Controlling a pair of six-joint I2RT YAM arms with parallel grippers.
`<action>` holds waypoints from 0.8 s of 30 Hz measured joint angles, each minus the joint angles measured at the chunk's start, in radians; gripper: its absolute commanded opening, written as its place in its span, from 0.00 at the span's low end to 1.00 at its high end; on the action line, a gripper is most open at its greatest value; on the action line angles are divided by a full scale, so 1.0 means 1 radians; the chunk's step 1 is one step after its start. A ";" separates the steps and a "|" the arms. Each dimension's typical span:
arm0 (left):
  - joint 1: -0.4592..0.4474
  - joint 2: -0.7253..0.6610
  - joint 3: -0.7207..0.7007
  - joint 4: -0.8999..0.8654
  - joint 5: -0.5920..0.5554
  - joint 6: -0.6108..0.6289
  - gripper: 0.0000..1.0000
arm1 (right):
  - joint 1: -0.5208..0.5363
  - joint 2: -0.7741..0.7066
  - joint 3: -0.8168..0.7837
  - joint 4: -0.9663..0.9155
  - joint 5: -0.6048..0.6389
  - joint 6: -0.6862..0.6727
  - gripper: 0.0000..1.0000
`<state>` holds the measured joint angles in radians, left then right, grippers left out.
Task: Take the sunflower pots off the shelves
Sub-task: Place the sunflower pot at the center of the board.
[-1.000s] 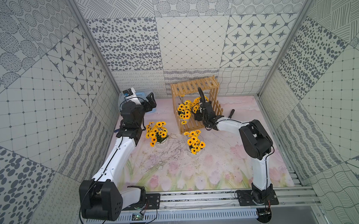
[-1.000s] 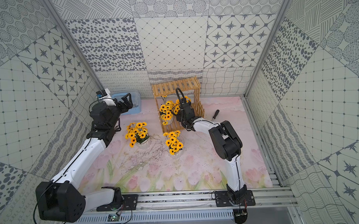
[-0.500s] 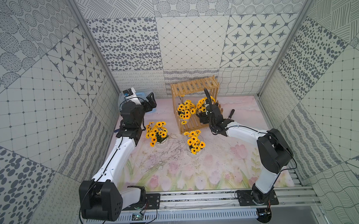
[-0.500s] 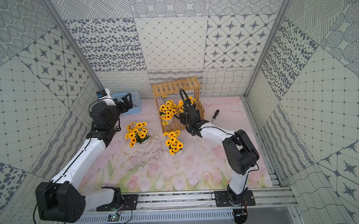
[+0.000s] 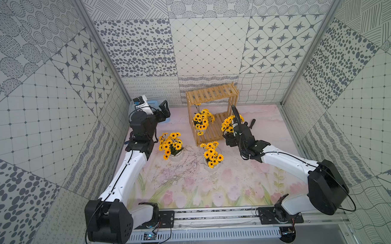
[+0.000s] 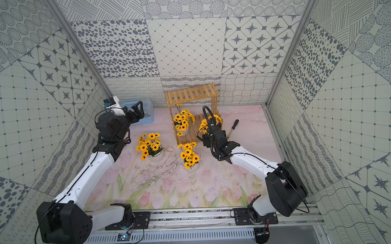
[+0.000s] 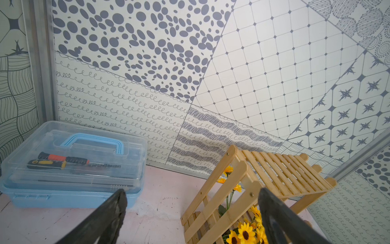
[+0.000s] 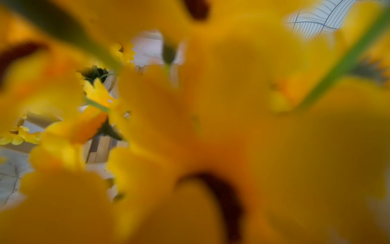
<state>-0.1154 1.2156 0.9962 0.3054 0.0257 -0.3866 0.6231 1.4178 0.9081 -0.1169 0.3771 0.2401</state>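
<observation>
We find one sunflower pot (image 5: 202,122) on the lower tier of the shelves (image 5: 211,94); a second pot (image 5: 171,145) and a third pot (image 5: 211,155) stand on the mat (image 5: 237,181); a fourth pot (image 5: 231,123) hangs just beside the rack, with the right gripper (image 5: 228,136) clamped on it; the left gripper (image 7: 192,195) hovers with its jaws apart near the toolbox (image 7: 69,169).

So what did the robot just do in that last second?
The right hand, shut on a potted bunch of yellow sunflowers, drew back and carried it sideways out of the lower shelf of the two-tier wooden rack. The open left hand, the other pot in the rack and the two pots on the floral mat stayed put.
</observation>
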 measured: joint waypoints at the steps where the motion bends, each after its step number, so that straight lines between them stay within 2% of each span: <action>1: 0.000 0.000 0.000 0.000 0.002 0.000 0.97 | 0.002 -0.016 -0.013 -0.005 -0.005 0.008 0.36; 12: 0.000 -0.011 -0.002 0.000 0.018 -0.004 0.97 | 0.021 -0.058 -0.157 -0.008 -0.049 0.086 0.36; 24: 0.000 -0.012 -0.002 0.000 0.020 -0.008 0.97 | 0.064 -0.070 -0.238 0.035 -0.062 0.097 0.36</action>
<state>-0.1154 1.2037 0.9943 0.3050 0.0456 -0.3943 0.6872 1.3476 0.6701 -0.0822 0.3149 0.3367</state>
